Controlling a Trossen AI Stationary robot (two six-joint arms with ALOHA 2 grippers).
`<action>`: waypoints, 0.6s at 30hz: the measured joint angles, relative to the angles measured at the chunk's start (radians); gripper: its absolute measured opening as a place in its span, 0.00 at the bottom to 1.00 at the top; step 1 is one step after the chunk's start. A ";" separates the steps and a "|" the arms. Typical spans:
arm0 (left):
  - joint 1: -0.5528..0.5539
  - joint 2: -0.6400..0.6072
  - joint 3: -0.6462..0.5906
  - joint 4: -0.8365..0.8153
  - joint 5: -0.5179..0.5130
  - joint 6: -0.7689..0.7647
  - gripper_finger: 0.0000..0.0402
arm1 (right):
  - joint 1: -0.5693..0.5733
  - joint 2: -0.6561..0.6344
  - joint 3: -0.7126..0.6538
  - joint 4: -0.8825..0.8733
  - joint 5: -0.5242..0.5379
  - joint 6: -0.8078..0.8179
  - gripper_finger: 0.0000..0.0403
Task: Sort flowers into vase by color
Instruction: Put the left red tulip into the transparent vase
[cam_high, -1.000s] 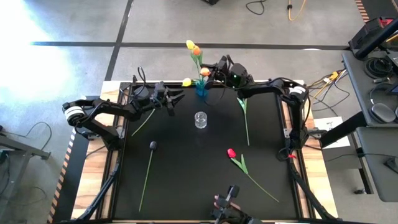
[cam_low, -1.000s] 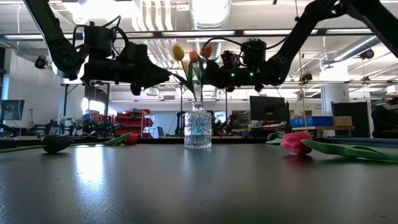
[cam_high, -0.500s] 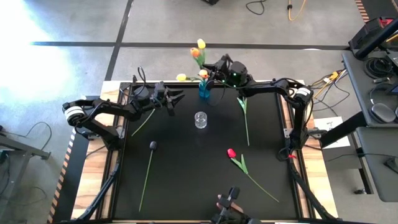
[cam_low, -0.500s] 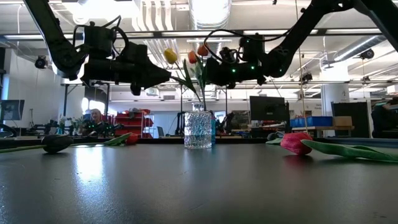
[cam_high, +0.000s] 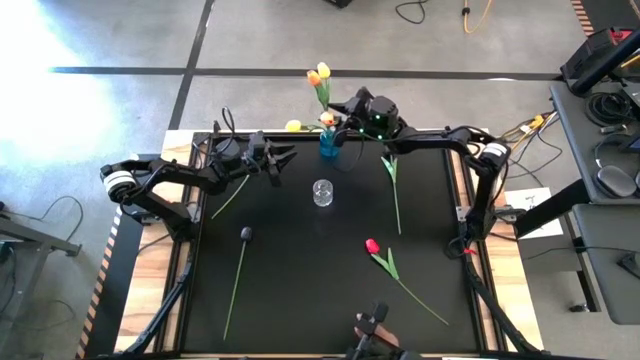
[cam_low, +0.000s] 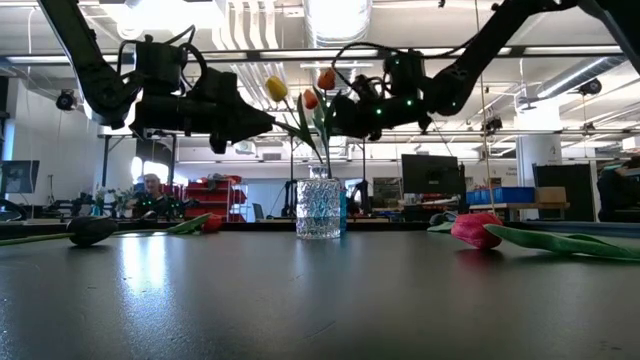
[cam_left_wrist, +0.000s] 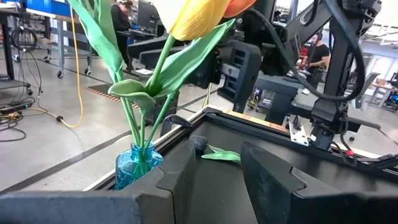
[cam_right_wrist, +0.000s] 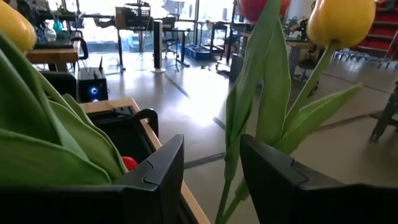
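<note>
The left gripper (cam_high: 285, 158) hangs idle, jaws parted on nothing, while the right gripper (cam_high: 338, 112), fingers parted around stems, should back straight off so the flowers (cam_high: 319, 84) stay in the blue vase (cam_high: 326, 143).

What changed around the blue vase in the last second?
The right gripper opened and released the tulips in the blue glass vase; the yellow and orange tulip heads shifted. The left gripper and the clear glass vase stayed put.
</note>
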 joint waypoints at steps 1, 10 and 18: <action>0.000 0.000 0.000 0.000 0.000 0.000 0.29 | 0.000 -0.011 0.000 -0.014 0.000 -0.006 0.36; 0.000 0.000 0.000 -0.002 0.000 0.004 0.29 | 0.000 -0.128 0.000 -0.177 0.021 -0.090 0.35; 0.000 0.000 -0.008 -0.008 0.002 0.053 0.29 | 0.000 -0.256 -0.009 -0.406 0.148 -0.234 0.32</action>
